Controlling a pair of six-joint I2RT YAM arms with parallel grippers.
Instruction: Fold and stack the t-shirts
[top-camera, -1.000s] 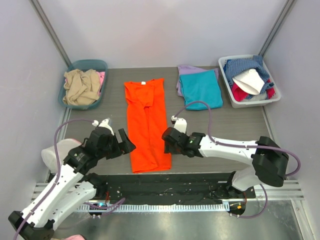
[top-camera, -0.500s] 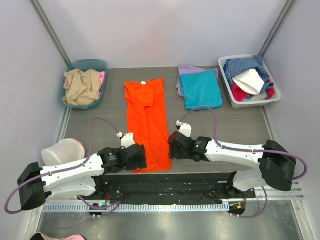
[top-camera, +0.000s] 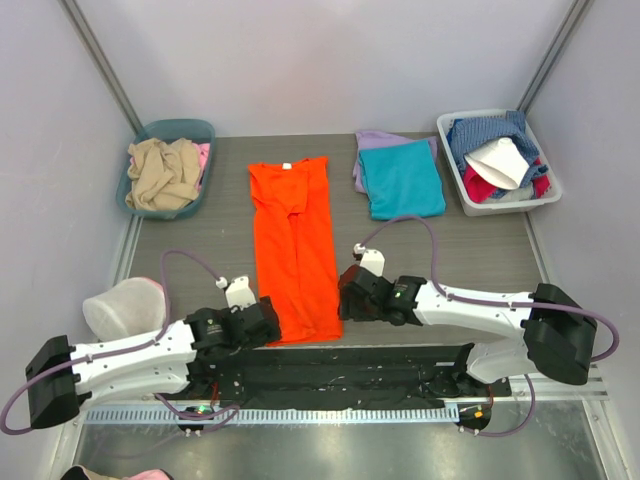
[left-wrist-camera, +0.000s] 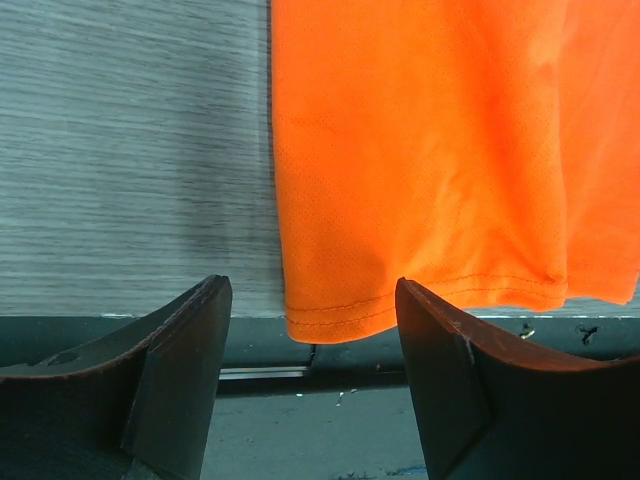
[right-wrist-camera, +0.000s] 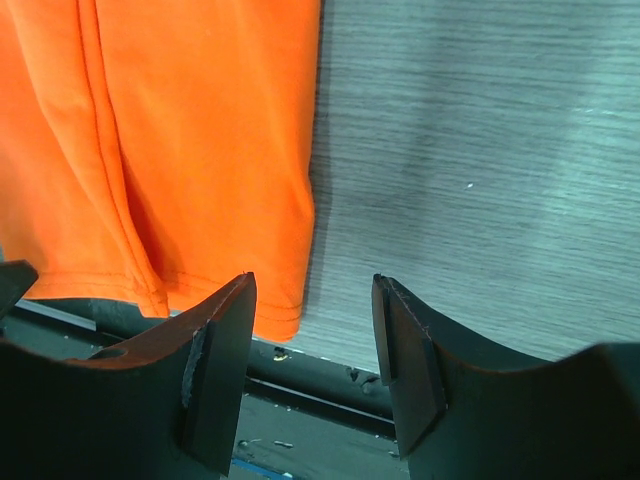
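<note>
2 gaps wide | left claw at near-left hem corner of orange t-shirt | right claw at near-right corner

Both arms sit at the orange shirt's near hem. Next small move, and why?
Likely lower and close both on the hem: the left gripper and right gripper are open, each straddling a near corner of the orange t-shirt, not yet grasped.

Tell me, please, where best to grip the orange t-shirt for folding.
Grip the orange t-shirt by its near hem corners, left gripper and right gripper coming from the near edge of the table: it lies flat, and the hem slightly overhangs that edge.
</note>
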